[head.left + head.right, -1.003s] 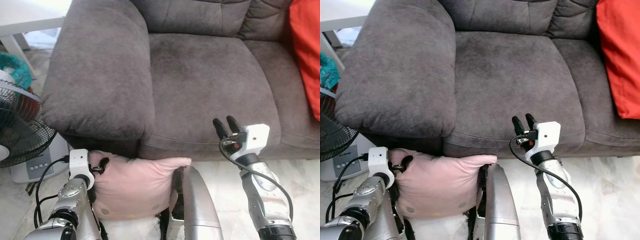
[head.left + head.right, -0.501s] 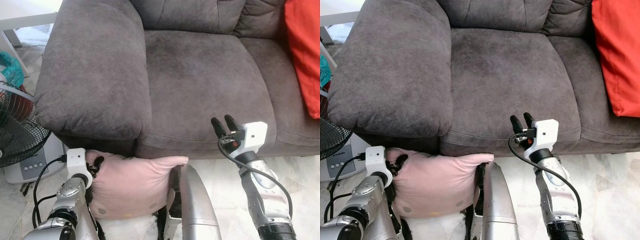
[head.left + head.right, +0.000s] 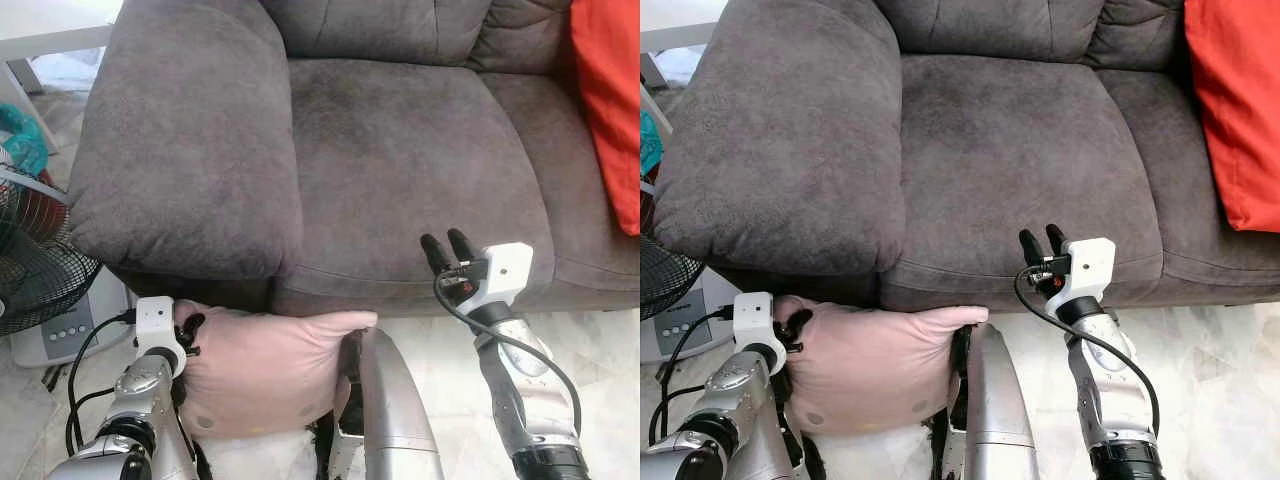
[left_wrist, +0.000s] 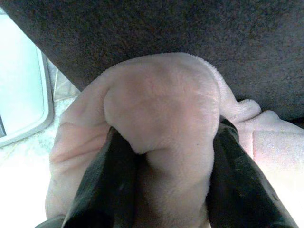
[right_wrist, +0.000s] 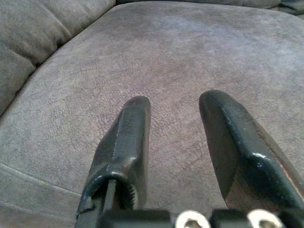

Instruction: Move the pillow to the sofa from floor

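Nearest the robot, the soft pale-pink plush pillow (image 3: pixel 265 370) is lying low against the front of the dark grey fabric sofa (image 3: pixel 400 150), tucked under the sofa's left armrest, its long axis running along the sofa's front edge. The left gripper (image 3: pixel 188 333) is pinching the pillow's outer corner: in the left wrist view, a bulge of pink plush is being squeezed between the two black fingers (image 4: pixel 107 185), so its jaws are clenched on the pillow. One of the robot's silver limbs (image 3: pixel 395 410) is pressing against the pillow's other end.

Farther along the sofa's front, the right gripper (image 3: pixel 1042 243) is hovering at the seat cushion's front lip, jaws parted and holding nothing, pointing over the seat.

The pillow is sitting below the seat and toward the armrest side from the landing spot, so the left arm, already gripping, seems the one to lift up and inward.

A red-orange cushion (image 3: pixel 1230 100) is leaning at the sofa's far right end.
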Motion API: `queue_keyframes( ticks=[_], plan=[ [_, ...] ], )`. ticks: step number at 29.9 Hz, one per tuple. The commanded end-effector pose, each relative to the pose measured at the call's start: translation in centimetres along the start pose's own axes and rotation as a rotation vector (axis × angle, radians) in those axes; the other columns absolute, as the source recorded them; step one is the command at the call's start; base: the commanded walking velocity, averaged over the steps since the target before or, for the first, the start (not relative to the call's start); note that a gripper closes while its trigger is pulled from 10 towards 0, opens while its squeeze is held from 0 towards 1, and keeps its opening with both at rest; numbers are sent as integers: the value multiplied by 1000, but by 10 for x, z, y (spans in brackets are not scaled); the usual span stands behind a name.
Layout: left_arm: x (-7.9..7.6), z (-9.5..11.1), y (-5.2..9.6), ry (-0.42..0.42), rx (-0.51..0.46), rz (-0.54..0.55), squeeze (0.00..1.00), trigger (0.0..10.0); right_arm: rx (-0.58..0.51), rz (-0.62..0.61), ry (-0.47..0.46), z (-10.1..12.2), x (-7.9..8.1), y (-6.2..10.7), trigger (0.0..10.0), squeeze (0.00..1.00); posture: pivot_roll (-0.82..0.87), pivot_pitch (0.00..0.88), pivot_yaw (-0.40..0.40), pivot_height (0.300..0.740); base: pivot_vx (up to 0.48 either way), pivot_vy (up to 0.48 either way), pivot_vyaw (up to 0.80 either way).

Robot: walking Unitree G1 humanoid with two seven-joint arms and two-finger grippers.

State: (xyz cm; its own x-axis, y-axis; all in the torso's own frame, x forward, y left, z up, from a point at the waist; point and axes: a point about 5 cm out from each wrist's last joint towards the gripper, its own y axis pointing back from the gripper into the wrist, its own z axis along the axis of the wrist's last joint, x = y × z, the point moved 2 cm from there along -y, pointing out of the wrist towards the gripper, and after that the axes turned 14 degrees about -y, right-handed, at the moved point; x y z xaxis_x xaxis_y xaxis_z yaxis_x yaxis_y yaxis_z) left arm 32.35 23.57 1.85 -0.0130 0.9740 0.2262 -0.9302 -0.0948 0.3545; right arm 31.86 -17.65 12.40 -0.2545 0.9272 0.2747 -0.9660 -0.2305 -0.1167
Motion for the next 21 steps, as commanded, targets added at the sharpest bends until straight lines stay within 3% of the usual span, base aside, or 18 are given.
queue_keyframes(
  ticks=[1,21],
  plan=[
    [-6,-9,3,-12,33,-13,0,0,6,-22,4,-3,-5,3,10000,0,23,229,-189,476,0,0,0],
    [-15,-5,1,-10,11,-47,0,0,2,-30,-25,-13,3,-4,10000,0,59,206,-148,476,0,0,0]
  ],
)
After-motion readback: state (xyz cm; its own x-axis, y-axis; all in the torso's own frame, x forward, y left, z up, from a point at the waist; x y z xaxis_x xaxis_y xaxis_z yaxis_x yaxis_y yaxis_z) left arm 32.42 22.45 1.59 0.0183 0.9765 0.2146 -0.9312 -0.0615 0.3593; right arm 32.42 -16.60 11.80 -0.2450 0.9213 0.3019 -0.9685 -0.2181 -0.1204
